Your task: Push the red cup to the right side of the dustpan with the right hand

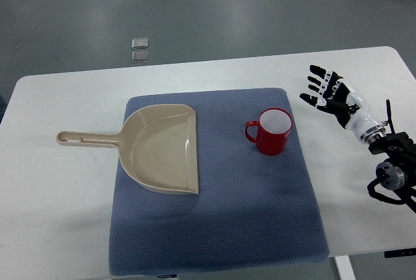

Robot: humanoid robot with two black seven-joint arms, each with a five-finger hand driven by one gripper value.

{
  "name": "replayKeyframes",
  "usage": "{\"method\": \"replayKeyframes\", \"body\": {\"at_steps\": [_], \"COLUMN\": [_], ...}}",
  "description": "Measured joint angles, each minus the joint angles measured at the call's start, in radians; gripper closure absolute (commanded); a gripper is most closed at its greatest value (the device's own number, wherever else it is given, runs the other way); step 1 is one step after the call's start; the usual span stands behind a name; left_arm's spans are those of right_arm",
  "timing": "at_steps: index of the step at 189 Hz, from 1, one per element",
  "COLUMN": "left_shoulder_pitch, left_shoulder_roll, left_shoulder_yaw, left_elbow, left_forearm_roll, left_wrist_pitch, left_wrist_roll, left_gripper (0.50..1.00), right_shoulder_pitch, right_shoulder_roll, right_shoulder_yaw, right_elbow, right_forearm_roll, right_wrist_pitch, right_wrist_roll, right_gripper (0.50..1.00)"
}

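Note:
A red cup (273, 132) with a white inside stands upright on the blue mat (214, 221), its handle pointing left. A beige dustpan (162, 148) lies on the mat to the cup's left, handle pointing left, open mouth facing the cup. My right hand (330, 96) is over the white table to the right of the cup, a little gap away, fingers spread and holding nothing. The left arm does not show.
The mat lies on a white table (58, 221). Two small clear squares (140, 49) lie on the grey floor beyond the table's far edge. The right arm's black joints (392, 169) sit near the table's right edge.

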Motion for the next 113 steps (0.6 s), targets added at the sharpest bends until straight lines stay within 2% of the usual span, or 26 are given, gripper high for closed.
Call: {"method": "replayKeyframes", "body": {"at_steps": [59, 113], "left_shoulder_pitch": [0.000, 0.000], "left_shoulder_roll": [0.000, 0.000], "left_shoulder_yaw": [-0.006, -0.004], "left_elbow": [0.005, 0.007], "left_forearm_roll": [0.000, 0.000], "left_wrist_pitch": [-0.001, -0.001], "left_wrist_roll": [0.000, 0.000], "left_gripper": [0.500, 0.500], "right_shoulder_pitch": [0.001, 0.002], "right_shoulder_roll": [-0.001, -0.011], "right_shoulder_yaw": [0.000, -0.001], "right_elbow": [0.001, 0.001], "right_forearm_roll": [0.000, -0.002], "right_wrist_pitch": [0.004, 0.099], "right_wrist_roll": [0.000, 0.000], "right_gripper": [0.576, 0.576]}}
